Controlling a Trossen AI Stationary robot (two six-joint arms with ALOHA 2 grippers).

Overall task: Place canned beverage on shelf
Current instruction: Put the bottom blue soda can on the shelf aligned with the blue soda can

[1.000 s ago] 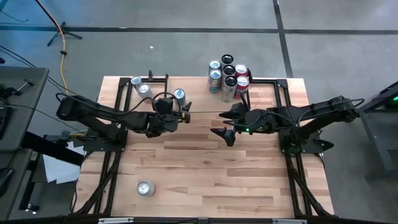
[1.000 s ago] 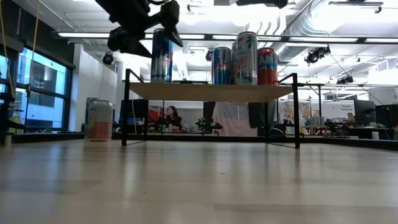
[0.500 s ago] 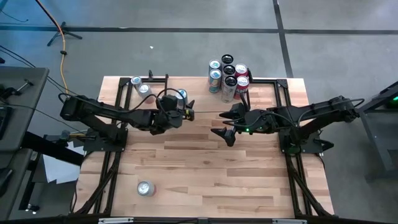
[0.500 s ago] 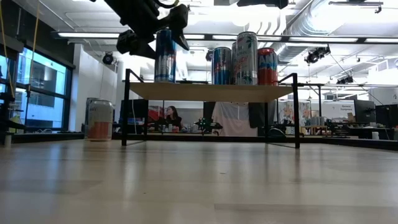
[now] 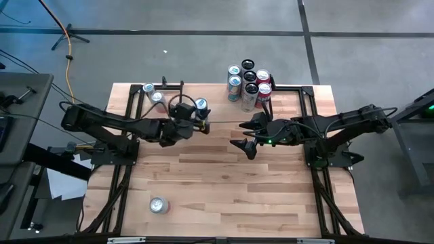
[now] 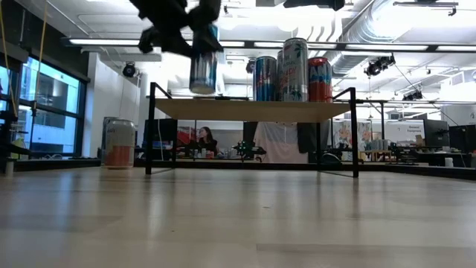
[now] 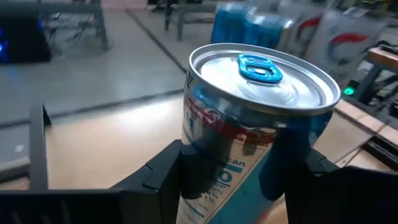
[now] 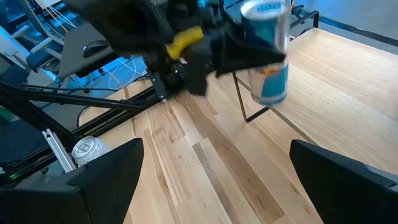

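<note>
Upper middle of the high view: left pincer pinching the tall blue-and-silver aluminium can, hanging slightly above the light wood shelf on thin black legs.
Handling: likely rigid but dentable, smooth and slippery; best taken across mid-body.
Right pincer: spread, empty, centre of the wooden bench.
Count, high view: one held can, seven clustered, two upper left, one lower left.

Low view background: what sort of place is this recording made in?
Probably a robotics lab or open workshop: exposed ceiling ducts, cluttered workbenches behind the shelf, and a bare concrete floor around the table.
</note>
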